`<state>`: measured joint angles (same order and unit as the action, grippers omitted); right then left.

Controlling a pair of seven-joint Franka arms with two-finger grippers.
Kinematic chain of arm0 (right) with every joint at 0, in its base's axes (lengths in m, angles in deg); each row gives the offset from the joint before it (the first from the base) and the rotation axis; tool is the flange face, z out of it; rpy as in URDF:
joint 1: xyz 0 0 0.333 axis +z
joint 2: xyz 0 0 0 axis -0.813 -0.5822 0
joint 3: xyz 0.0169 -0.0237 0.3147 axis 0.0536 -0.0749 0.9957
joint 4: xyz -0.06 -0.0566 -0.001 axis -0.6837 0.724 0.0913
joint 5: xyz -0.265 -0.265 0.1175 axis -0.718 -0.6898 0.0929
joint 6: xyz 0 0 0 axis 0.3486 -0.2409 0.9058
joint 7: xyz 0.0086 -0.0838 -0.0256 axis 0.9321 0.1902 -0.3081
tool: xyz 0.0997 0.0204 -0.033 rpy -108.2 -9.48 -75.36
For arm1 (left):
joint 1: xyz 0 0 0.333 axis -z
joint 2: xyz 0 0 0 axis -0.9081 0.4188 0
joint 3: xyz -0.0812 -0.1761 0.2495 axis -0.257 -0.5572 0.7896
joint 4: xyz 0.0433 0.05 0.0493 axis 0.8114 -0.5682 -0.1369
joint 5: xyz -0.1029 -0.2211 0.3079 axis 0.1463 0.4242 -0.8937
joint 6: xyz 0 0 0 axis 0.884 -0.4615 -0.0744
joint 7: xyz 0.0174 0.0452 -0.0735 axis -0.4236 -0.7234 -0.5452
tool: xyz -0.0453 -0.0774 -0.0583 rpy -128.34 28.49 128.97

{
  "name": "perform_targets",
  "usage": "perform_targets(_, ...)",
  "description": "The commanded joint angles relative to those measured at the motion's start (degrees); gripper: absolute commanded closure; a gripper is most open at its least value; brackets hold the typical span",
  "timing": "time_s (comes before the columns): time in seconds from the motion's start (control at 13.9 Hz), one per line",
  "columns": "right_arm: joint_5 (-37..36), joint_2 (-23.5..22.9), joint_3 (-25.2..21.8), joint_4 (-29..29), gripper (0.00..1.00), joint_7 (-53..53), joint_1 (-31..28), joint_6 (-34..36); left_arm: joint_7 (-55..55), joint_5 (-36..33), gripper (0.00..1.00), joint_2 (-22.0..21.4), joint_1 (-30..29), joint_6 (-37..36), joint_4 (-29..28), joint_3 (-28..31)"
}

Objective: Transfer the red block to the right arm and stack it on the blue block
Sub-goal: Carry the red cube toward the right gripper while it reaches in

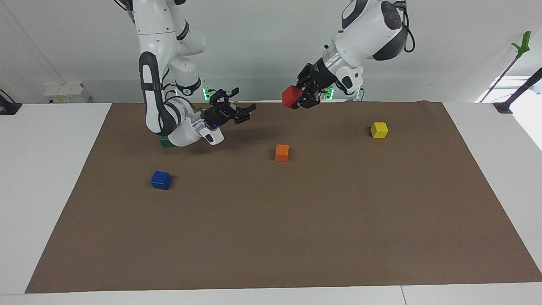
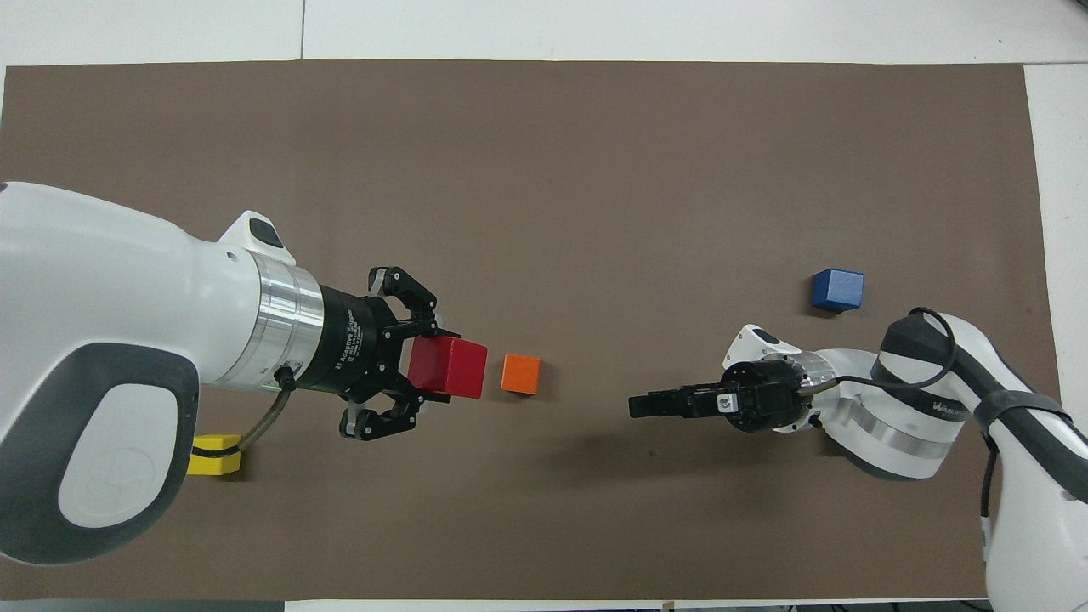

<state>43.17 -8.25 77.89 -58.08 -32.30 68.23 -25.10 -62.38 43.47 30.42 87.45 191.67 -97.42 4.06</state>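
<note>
The brown mat [image 1: 296, 237] covers most of the table and carries the loose cubes. The left arm [image 1: 368, 34] reaches in from its end and is raised, wrist angled down toward the table's middle; the left gripper [image 1: 301, 98] is clamped on the red block [image 1: 291, 97], held in the air over the mat's robot-side edge. The right arm [image 1: 159, 89] is folded low, forearm sloping steeply down; the right gripper [image 1: 241, 112] points at the red block with its fingers spread and nothing between them, a clear gap apart from it. The blue block [image 1: 161, 180] sits on the mat toward the right arm's end, farther from the robots than a green cube [image 1: 166, 142] that the right arm mostly hides. An orange cube [image 1: 282, 153] lies mid-mat; a yellow cube [image 1: 379, 130] lies toward the left arm's end. Judgement: handover is pending. The right gripper's fingers should close across the block's free faces, squarely, before the left gripper releases.
</note>
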Motion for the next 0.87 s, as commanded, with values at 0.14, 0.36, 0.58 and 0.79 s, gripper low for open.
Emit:
perform_targets(0.14, 6.14, -7.55, 0.25, 0.6, 0.0, -3.65, 4.51, 9.67, -10.0, 1.14, 1.0, -2.66, 9.6, 10.53, -5.15, 0.48)
perform_targets(0.36, 7.39, -8.88, 1.74, 0.6, 0.0, -4.0, 5.32, 12.77, -9.65, 1.05, 1.0, -3.9, 9.7, 11.5, -7.88, 0.39)
perform_targets(0.58, 10.72, -8.71, 4.02, 0.6, 0.0, -4.09, 5.41, 12.77, -9.65, 1.05, 1.0, -4.17, 10.05, 11.94, -8.41, 0.39)
perform_targets(0.79, 13.27, -8.44, 7.02, 0.34, 0.0, -4.09, 5.41, 12.6, -9.65, 1.05, 1.0, -5.65, 10.75, 13.08, -11.22, 0.31)
